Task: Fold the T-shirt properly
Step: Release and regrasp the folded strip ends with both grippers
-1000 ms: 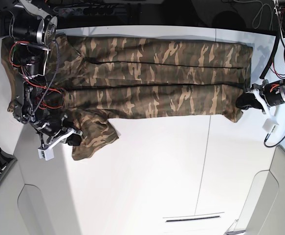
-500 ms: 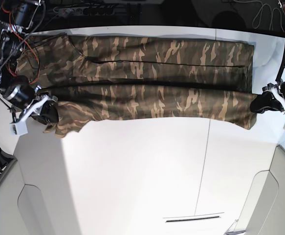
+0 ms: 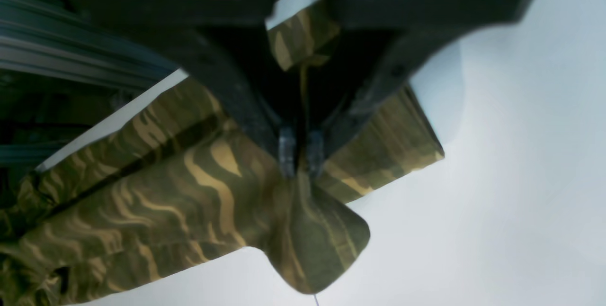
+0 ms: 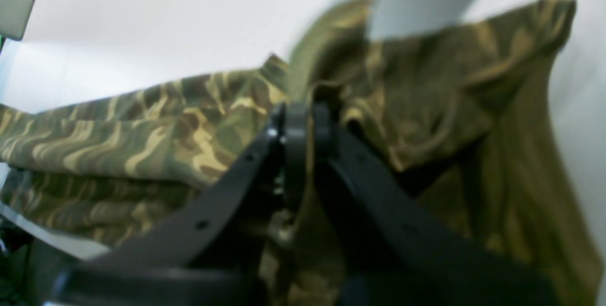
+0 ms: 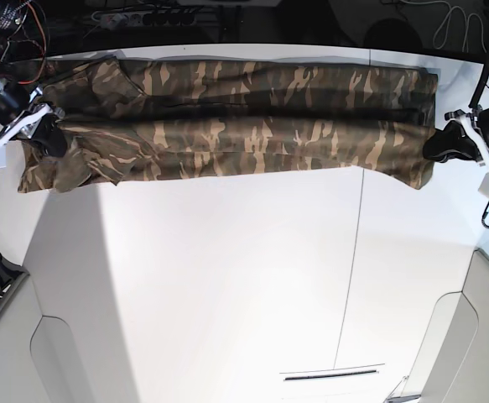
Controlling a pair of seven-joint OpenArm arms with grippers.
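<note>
My left gripper (image 5: 439,149) and right gripper (image 5: 49,133), each clenched on the camouflage T-shirt (image 5: 236,126), should carry its folded edge level and equally taut.

T-shirt stretched along the far edge of the bench, a hand at each end

In the base view the T-shirt (image 5: 227,130) lies folded lengthwise as a long band across the far part of the bench (image 5: 244,285), running from that view's left to its right. The right hand (image 5: 47,134) grips the band's end on that view's left; the left hand (image 5: 439,149) grips the corner on its right. The near part of the bench lies before the cloth.
</note>
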